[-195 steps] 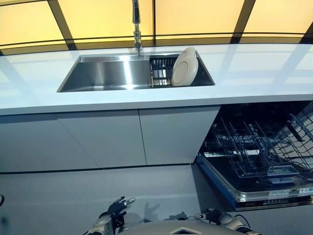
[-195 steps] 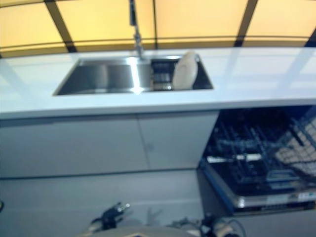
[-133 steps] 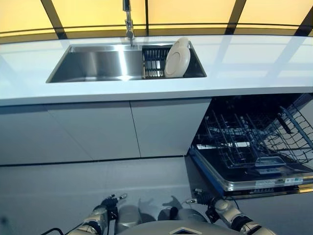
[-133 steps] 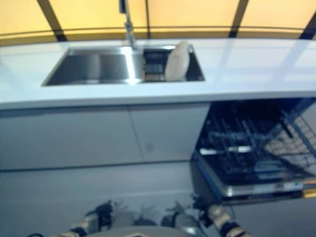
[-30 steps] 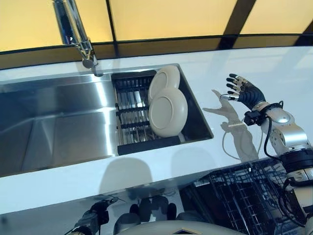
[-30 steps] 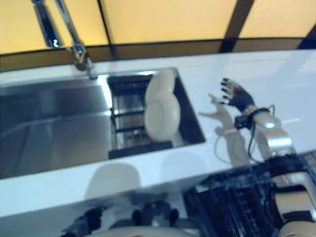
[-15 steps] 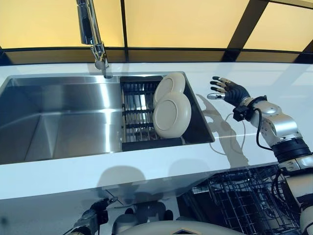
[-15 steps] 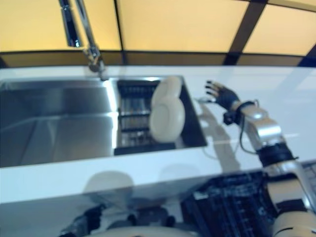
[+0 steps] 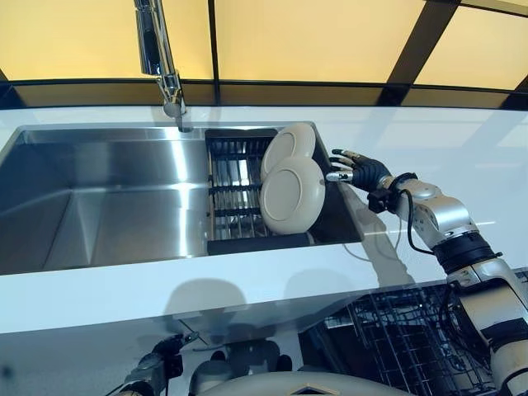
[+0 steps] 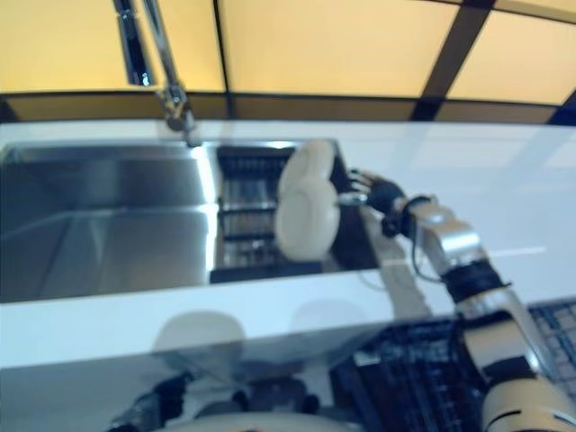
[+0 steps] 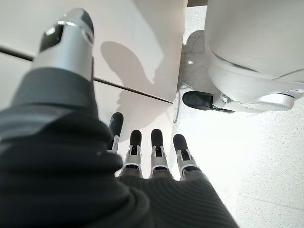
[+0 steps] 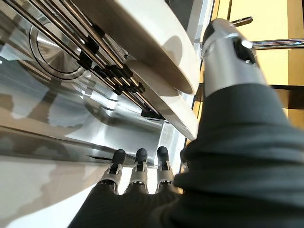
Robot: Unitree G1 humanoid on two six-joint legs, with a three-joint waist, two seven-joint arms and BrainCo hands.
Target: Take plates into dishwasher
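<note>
Two cream plates stand on edge in a dark rack (image 9: 231,177) in the right end of the steel sink (image 9: 99,206), the front plate (image 9: 293,195) overlapping the back plate (image 9: 289,144). My right hand (image 9: 359,172) reaches in from the right over the sink's rim, open, with its fingertips just short of the front plate's right edge. In the right wrist view both plates' rims (image 12: 164,102) show close past the straight fingers (image 12: 137,164) and the thumb (image 12: 228,52). My left hand (image 9: 155,373) hangs low before the cabinet, open and holding nothing (image 11: 152,147).
A tall chrome faucet (image 9: 161,58) rises behind the sink. White countertop (image 9: 462,148) stretches to the right. The dishwasher's wire rack (image 9: 412,346) stands pulled out below the counter at the lower right. Yellow panels with dark bars close the back.
My right hand has moved left from above the countertop to the sink's right rim, close to the front plate. The plates have not moved, but my left hand has.
</note>
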